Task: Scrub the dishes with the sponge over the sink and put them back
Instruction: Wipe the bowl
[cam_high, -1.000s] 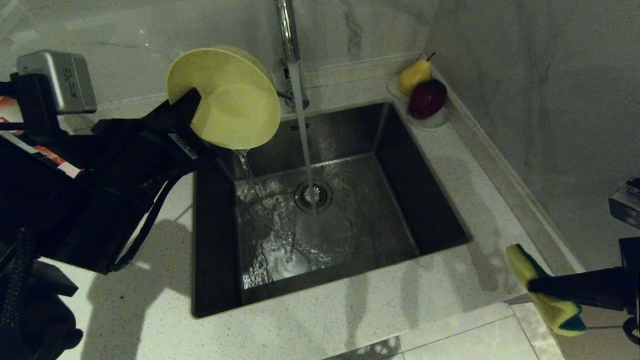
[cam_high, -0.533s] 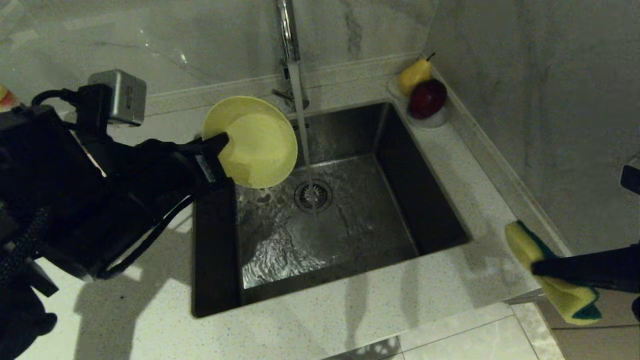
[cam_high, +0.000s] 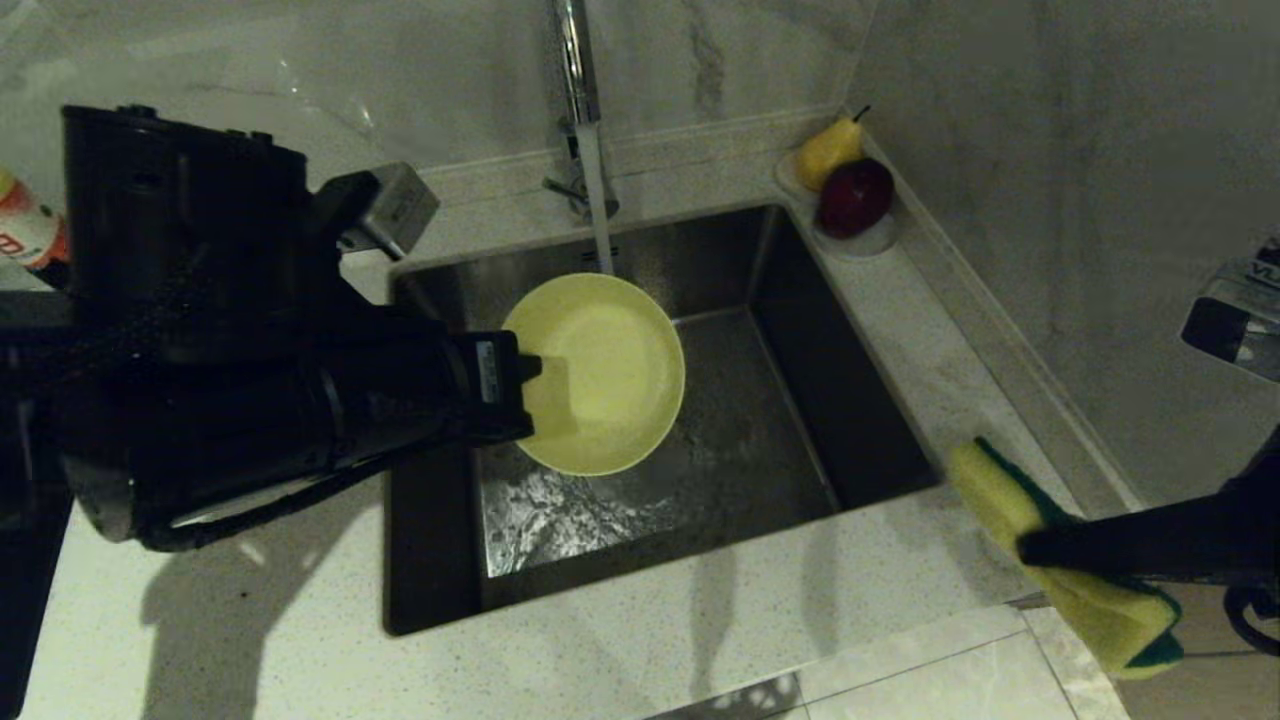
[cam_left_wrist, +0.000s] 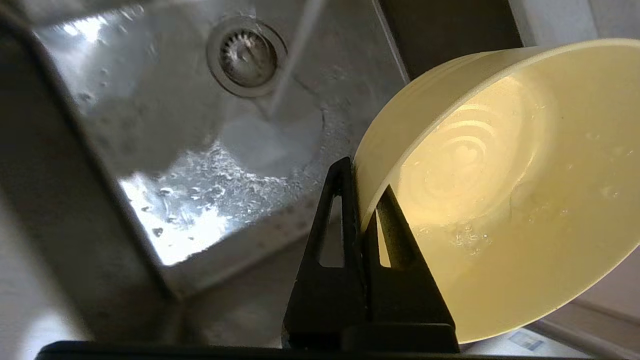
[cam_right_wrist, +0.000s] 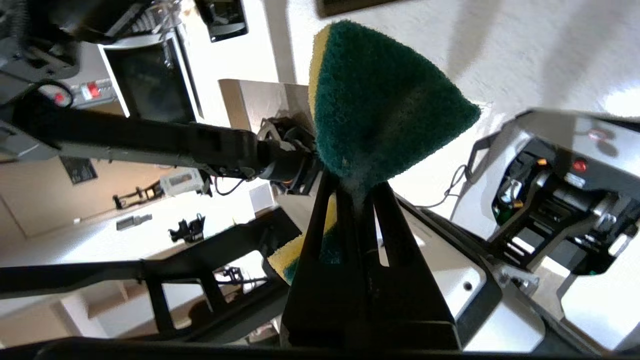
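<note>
Overhead, speckled white countertop (cam_high: 700, 620) surrounds the wet steel sink (cam_high: 860, 420).

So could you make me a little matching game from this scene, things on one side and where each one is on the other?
Things:
1. yellow bowl
2. sponge
3. pear
4. water stream

Places:
A. pinched in the right gripper, beyond the sink's right edge
B. falling from the tap
C. clamped by its rim in the left gripper, over the sink
D. in the back right counter corner

Pairs: 1-C, 2-A, 3-D, 4-B
</note>
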